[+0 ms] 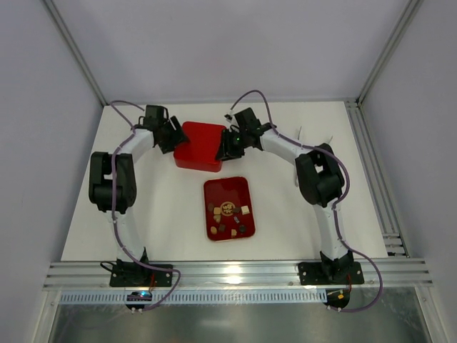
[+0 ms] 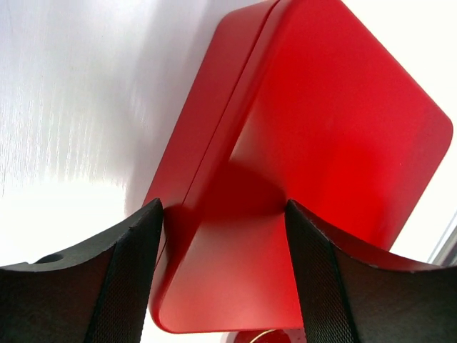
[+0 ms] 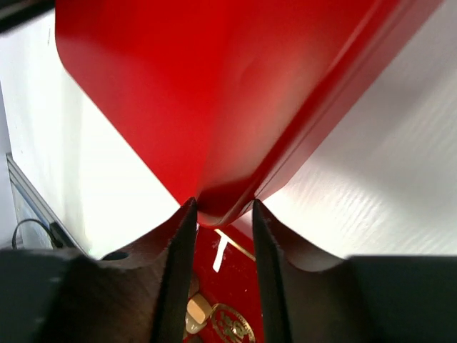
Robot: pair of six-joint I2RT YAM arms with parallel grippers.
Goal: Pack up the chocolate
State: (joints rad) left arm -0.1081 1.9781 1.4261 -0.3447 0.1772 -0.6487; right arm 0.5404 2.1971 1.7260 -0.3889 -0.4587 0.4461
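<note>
Top external view shows you the chocolate (image 1: pixel 228 214) nearest, loose pieces in the flat red tray (image 1: pixel 227 187) at mid surface (image 1: pixel 164 214). Behind it is the closed red box (image 1: pixel 200 146). The left jaws stand wide around one corner, and the right jaws, narrow, pinch another.

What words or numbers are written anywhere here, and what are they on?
No words or numbers can be read anywhere.
The gold round emblem on the open red tray: too small and blurred to read.
The red box: plain, no writing shows.
</note>
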